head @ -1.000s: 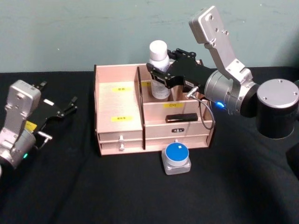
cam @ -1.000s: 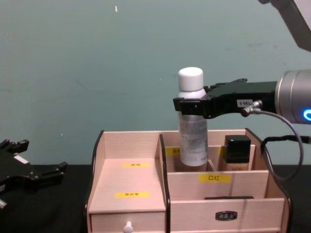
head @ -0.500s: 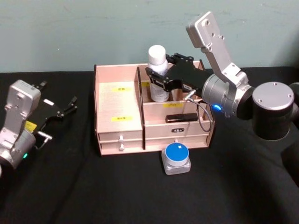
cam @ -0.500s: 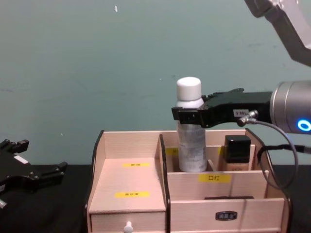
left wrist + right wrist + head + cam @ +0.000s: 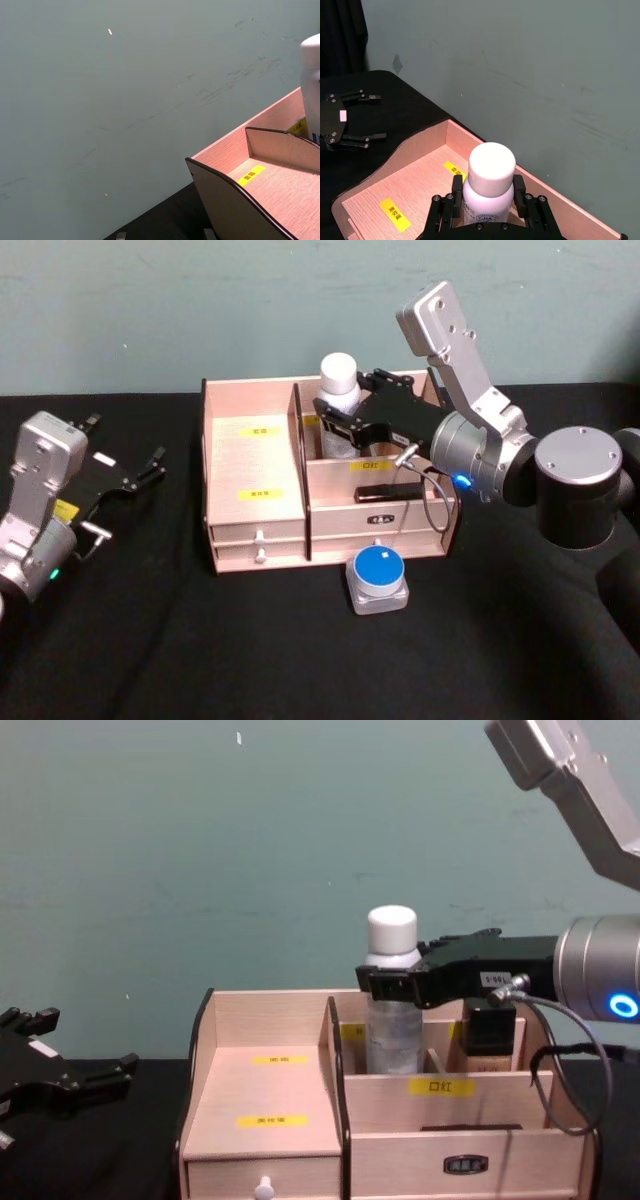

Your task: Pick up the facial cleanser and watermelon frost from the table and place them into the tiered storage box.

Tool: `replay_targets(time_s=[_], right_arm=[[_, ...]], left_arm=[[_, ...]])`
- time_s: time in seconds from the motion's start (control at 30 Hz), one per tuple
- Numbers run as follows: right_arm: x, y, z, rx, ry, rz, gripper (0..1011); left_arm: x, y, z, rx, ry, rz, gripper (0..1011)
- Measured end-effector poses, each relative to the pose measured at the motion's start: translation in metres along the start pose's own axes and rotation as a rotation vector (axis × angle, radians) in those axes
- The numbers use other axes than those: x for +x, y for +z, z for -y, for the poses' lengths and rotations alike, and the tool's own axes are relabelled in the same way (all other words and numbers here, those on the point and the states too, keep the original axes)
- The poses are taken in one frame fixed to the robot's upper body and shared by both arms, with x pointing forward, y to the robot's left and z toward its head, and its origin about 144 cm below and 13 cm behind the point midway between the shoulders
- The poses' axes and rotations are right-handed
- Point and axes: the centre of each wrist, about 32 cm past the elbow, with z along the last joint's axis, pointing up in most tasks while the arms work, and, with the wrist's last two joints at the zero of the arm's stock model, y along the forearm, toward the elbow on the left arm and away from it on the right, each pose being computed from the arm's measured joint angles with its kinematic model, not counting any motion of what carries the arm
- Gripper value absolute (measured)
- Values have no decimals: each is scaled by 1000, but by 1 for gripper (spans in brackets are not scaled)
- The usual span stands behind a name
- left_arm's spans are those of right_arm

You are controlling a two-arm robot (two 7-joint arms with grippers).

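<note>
The facial cleanser, a tall white bottle with a rounded white cap, stands upright with its lower part inside a rear compartment of the tiered storage box. My right gripper is shut on the facial cleanser at its shoulder, just below the cap. The watermelon frost, a squat clear jar with a blue lid, sits on the black table in front of the box's drawers. My left gripper rests open at the table's left, away from the box.
A black-capped beige bottle stands in the compartment beside the cleanser. A flat black item lies on the box's middle tier. The box's left stepped shelves hold only yellow labels. A green wall rises behind the table.
My right gripper has lowered the facial cleanser into the rear compartment. The bottle now sits deeper in the box. The left arm has not moved.
</note>
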Motion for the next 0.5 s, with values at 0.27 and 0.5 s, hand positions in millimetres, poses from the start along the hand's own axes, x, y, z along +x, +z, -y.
replay_targets(time_s=[0.27,0.5], right_arm=[[0,-6,0,-12,0,-8,617],[1,-11,0,-24,1,-14,617]], left_arm=[[0,0,0,0,0,0,1001],[0,0,0,0,0,0,1001]])
